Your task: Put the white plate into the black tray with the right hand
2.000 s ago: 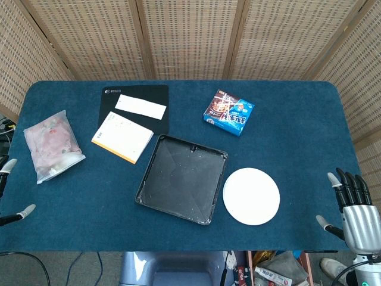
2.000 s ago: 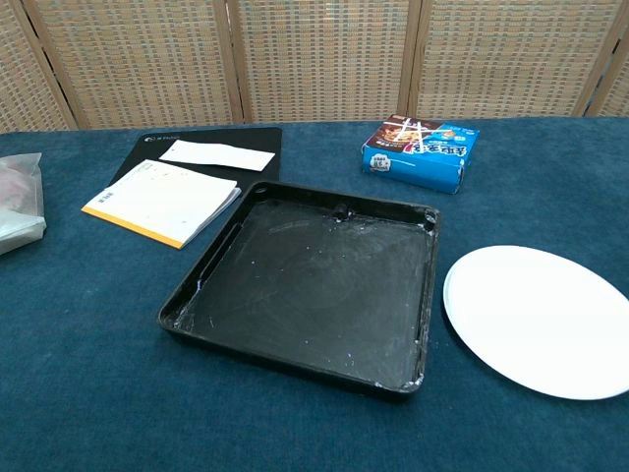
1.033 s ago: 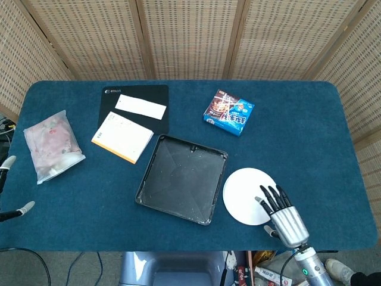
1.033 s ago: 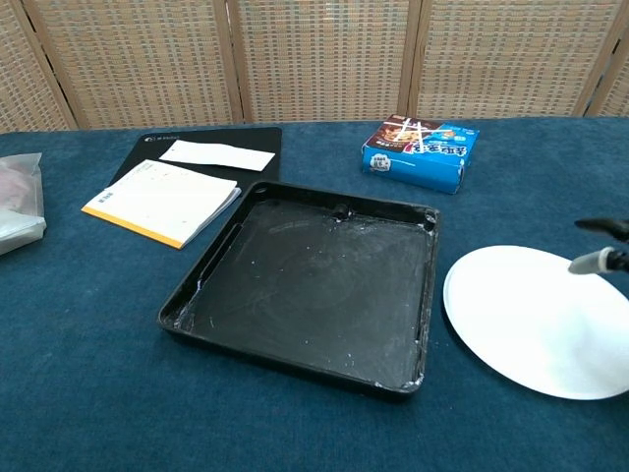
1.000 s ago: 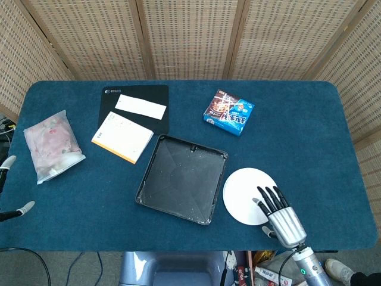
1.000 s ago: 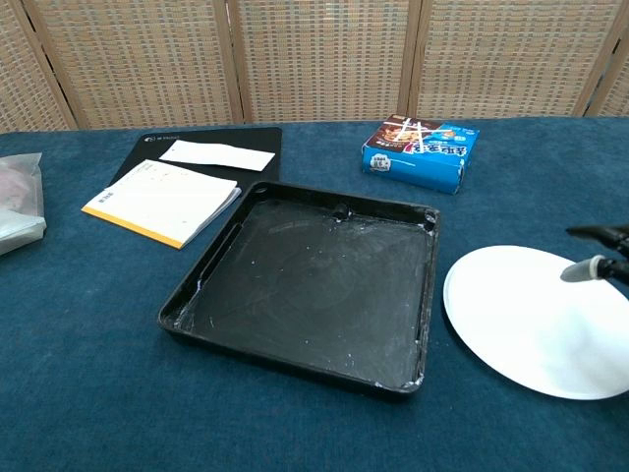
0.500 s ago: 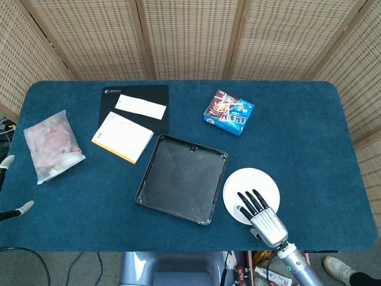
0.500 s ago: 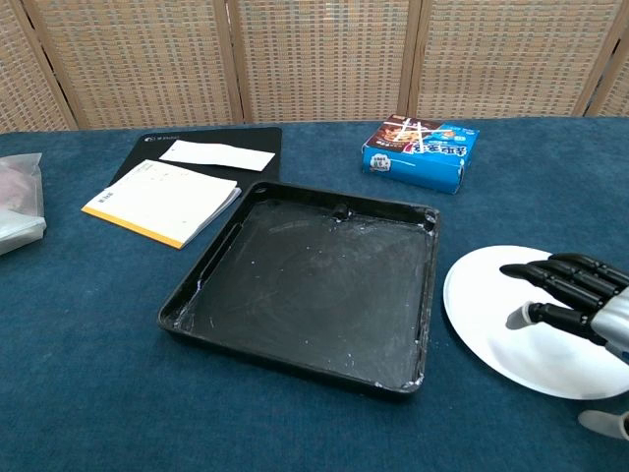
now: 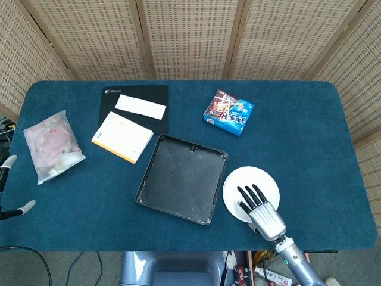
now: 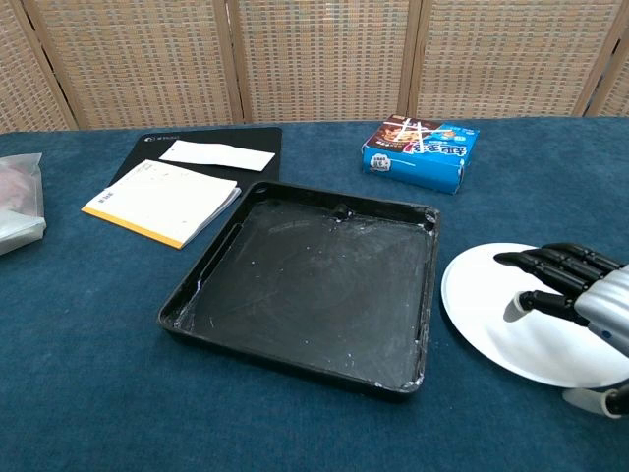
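Observation:
The white plate (image 9: 255, 178) lies on the blue cloth just right of the black tray (image 9: 181, 179), their rims nearly touching. My right hand (image 9: 262, 213) reaches in from the near edge, its dark fingers stretched flat over the plate's near half. In the chest view the right hand (image 10: 578, 286) hovers on or just above the plate (image 10: 486, 295), with the thumb apart, low by the plate's near rim. It holds nothing. The tray (image 10: 305, 285) is empty. Only fingertips of my left hand (image 9: 24, 208) show at the far left edge, spread and empty.
A blue snack box (image 9: 229, 112) sits behind the plate. An orange-edged notepad (image 9: 122, 136), a black mat (image 9: 137, 107) with a white slip, and a bagged item (image 9: 52, 145) lie to the left. The table's near edge is just below the right hand.
My right hand came in from the table's right edge to lie over the plate. In the last half second it crept slightly forward, and the plate looks nudged a little toward the tray.

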